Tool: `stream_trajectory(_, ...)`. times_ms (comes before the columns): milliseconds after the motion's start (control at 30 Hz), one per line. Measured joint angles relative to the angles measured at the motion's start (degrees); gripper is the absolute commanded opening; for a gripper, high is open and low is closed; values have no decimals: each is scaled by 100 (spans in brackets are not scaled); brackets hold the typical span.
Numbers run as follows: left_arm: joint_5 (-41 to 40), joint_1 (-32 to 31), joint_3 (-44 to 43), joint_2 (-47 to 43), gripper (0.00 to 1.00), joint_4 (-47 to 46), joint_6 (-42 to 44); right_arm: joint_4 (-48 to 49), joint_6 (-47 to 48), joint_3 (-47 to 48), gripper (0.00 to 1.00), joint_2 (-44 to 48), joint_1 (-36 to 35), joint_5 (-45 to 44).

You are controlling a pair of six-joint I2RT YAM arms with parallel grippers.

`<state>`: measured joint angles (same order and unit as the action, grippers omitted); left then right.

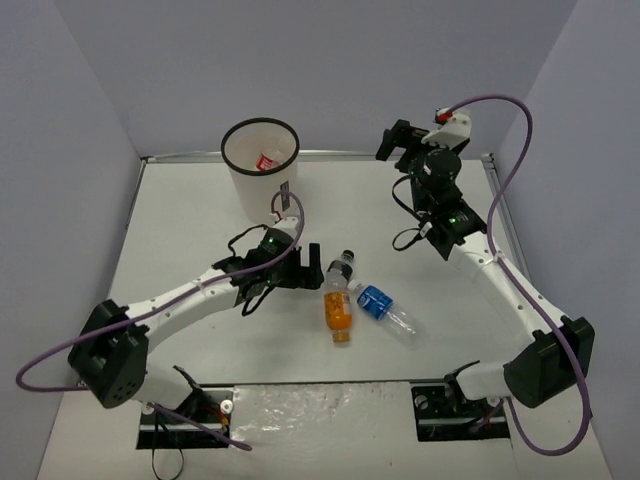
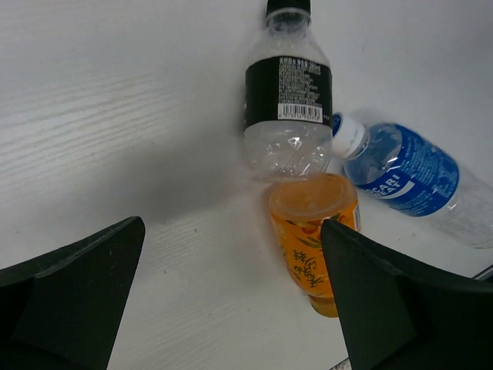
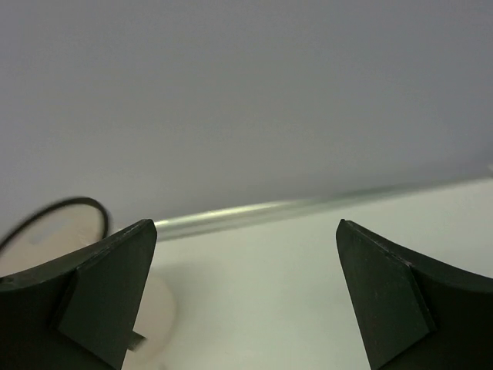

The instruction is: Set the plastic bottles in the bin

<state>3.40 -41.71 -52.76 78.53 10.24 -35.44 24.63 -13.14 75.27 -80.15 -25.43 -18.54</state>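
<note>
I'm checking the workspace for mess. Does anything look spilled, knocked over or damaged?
No spill or damage shows. Three bottles lie on their sides in a cluster: black-capped bottle, orange bottle, blue-labelled bottle. The bin stands upright.

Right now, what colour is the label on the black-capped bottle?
Black with white print, on the black-capped bottle; it shows best in the left wrist view.

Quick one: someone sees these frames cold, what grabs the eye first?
Three bottles lie close together mid-table: the black-capped bottle, the orange-filled bottle and the blue-labelled bottle, with the open left gripper right beside them. At the far edge stands the white bin, a red-labelled bottle already inside. The right gripper hangs open and empty at the far right.
</note>
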Motion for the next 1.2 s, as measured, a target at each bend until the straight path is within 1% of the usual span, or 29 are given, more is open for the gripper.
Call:
stream_trajectory(67, 113, -114, -98, 379, 97, -69, -9, -309, -175, -834, 100, 559, 167, -419)
stream_trajectory(133, 212, -267, -251, 727, 97, -86, -6, -681, -298, -1437, 100, 913, 218, -837)
stream_trajectory(233, 284, -493, -501, 1205, 97, -45, 12, -1104, -406, -2074, 100, 1316, 277, -1318)
stream_trajectory(300, 429, -581, -549, 1440, 97, -140, 7, -1320, -480, -2275, 100, 1526, 347, -1533)
stream_trajectory(400, 691, -614, -567, 1645, 97, -342, -10, -1411, -549, -2320, 100, 1675, 444, -1718)
stream_trajectory(533, 826, -625, -645, 1962, 96, -445, 4, -1435, -584, -2311, 100, 1642, 464, -1766)
stream_trajectory(633, 919, -627, -752, 2210, 93, -454, 10, -1484, -601, -2311, 100, 1539, 464, -1774)
stream_trajectory(800, 958, -713, -821, 2222, 92, -360, 58, -1561, -632, -2311, 100, 1448, 464, -1808)
stream_trajectory(1000, 830, -849, -599, 2041, 93, -266, 149, -1578, -613, -2309, 100, 1448, 464, -1808)
stream_trajectory(1200, 667, -853, -587, 1970, 93, -172, 416, -1589, -509, -2311, 100, 1448, 464, -1654)
